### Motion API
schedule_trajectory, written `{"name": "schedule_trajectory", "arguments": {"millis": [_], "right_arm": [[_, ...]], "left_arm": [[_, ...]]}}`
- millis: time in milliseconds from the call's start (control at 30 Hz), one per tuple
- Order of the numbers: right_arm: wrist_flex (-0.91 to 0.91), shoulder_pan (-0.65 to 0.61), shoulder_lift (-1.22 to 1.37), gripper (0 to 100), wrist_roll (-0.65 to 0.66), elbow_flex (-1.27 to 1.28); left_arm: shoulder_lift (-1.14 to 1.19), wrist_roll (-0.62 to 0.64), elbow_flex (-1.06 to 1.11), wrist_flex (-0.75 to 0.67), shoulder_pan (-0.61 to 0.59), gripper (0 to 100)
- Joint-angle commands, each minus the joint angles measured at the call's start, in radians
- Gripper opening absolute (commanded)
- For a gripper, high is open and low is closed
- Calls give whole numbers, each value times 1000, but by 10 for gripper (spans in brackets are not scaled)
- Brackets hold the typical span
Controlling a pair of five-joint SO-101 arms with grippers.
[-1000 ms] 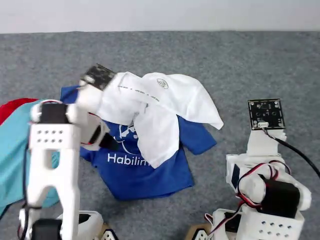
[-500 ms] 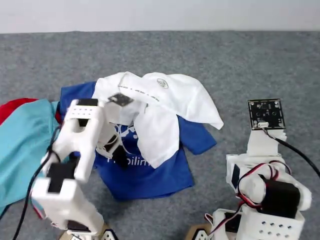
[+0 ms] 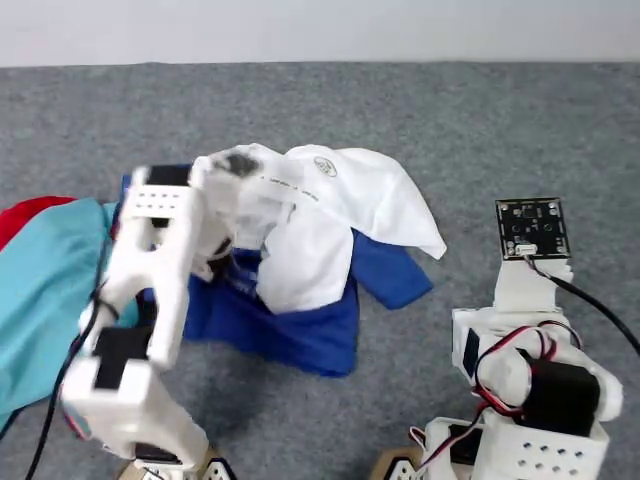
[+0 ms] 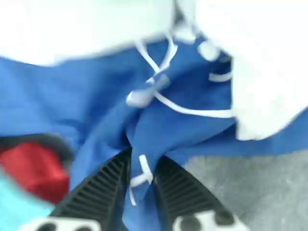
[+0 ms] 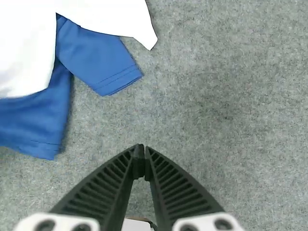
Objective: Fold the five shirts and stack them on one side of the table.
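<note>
The table (image 3: pixel 480 130) is covered in a rough grey felt-like surface. Four shirts show on it, all of soft, limp cloth. One blue shirt (image 3: pixel 300 325) lies bunched and creased near the middle of the table, with white print on its front and one short sleeve spread flat towards the right side. One white shirt (image 3: pixel 350 190) is draped in loose folds over the blue one and covers its upper part. One teal shirt (image 3: pixel 40 290) spreads wide at the left edge, and one red shirt (image 3: pixel 25 212) peeks from under it at that same edge.

The left gripper (image 4: pixel 141 161) has its two black ribbed fingers pinched on a raised fold of the blue shirt, close beside the red and teal cloth. The right gripper (image 5: pixel 140 156) is closed with its tips touching and has hold of nothing. It hangs over bare grey table near the front right corner, apart from the blue sleeve.
</note>
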Motion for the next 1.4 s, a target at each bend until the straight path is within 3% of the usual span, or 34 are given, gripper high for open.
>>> {"name": "schedule_trajectory", "arguments": {"millis": [0,233,367,700,867,1033,1100,1233,1367], "right_arm": [[13,2,-1,9,11,-54],[4,1,4,9,11,-52],[4,1,4,9,11,-52],[8,1,4,9,11,-52],[8,1,4,9,11,-52],[12,1,4,9,11,-52],[12,1,4,9,11,-52],[13,1,4,9,11,-52],[15,1,4,9,11,-52]], "left_arm": [[-269,98,-143,25,3,4],[-577,206,-352,-101,-9,4],[-678,199,-417,-181,-100,4],[-730,37,-398,-373,-697,4],[-641,3,-266,-479,-893,4],[-560,-41,-153,-466,-941,35],[-549,-121,-125,-417,-944,120],[-549,-135,-88,-313,-945,323],[-549,-137,-88,-287,-922,342]]}}
